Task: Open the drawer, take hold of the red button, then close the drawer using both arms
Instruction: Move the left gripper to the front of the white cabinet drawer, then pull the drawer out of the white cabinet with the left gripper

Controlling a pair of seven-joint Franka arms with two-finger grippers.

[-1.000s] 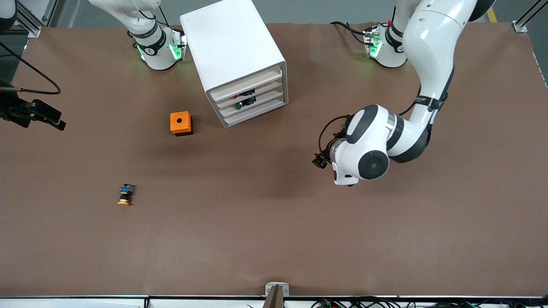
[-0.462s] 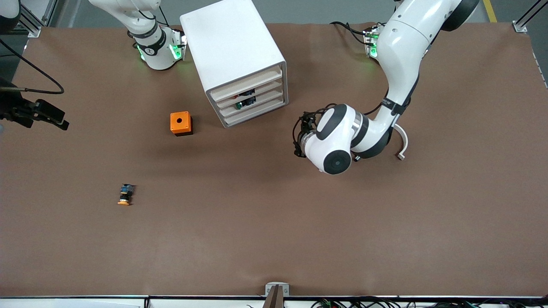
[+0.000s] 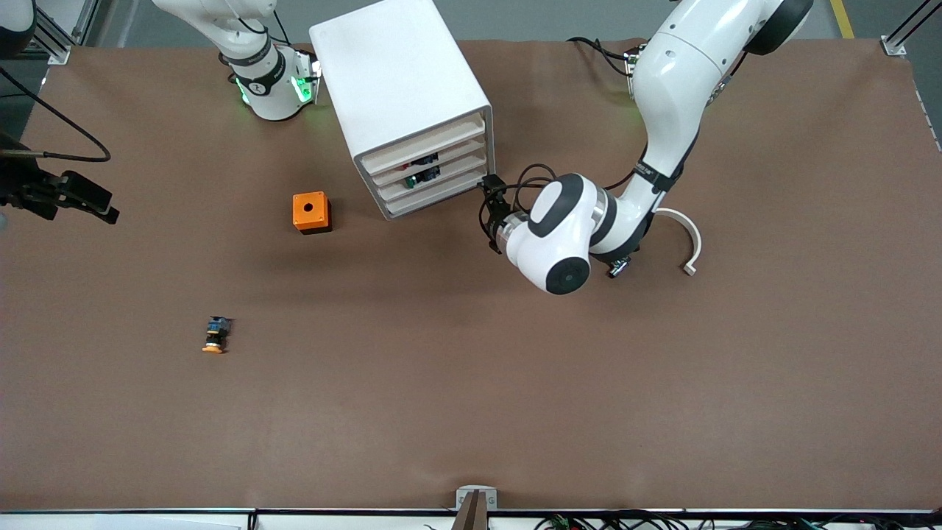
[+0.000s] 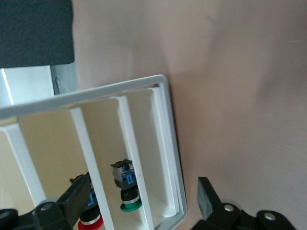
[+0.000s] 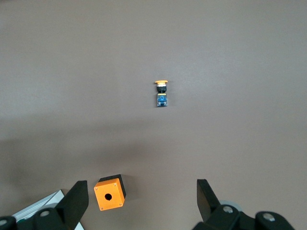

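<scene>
The white cabinet (image 3: 401, 88) stands on the table with all drawers shut. The drawer (image 3: 441, 156), second from the top, holds the red-capped button (image 3: 425, 160). In the left wrist view the button (image 4: 90, 218) is partly hidden by a finger inside the drawer (image 4: 53, 153). My left gripper (image 3: 491, 193) is open and empty at the cabinet's front corner toward the left arm's end; its fingers flank the lower drawer fronts (image 4: 143, 186). My right gripper (image 5: 141, 189) is open and empty, high over the table, and waits.
The drawer below holds a green-capped button (image 4: 128, 194) (image 3: 421, 177). An orange box with a hole (image 3: 310, 212) (image 5: 110, 193) sits beside the cabinet toward the right arm's end. An orange-yellow-capped button (image 3: 214, 335) (image 5: 161, 93) lies nearer the front camera. A white curved piece (image 3: 684, 235) shows by the left forearm.
My left arm has swung toward the cabinet and brought its gripper up to the drawer fronts. The right arm has barely moved.
</scene>
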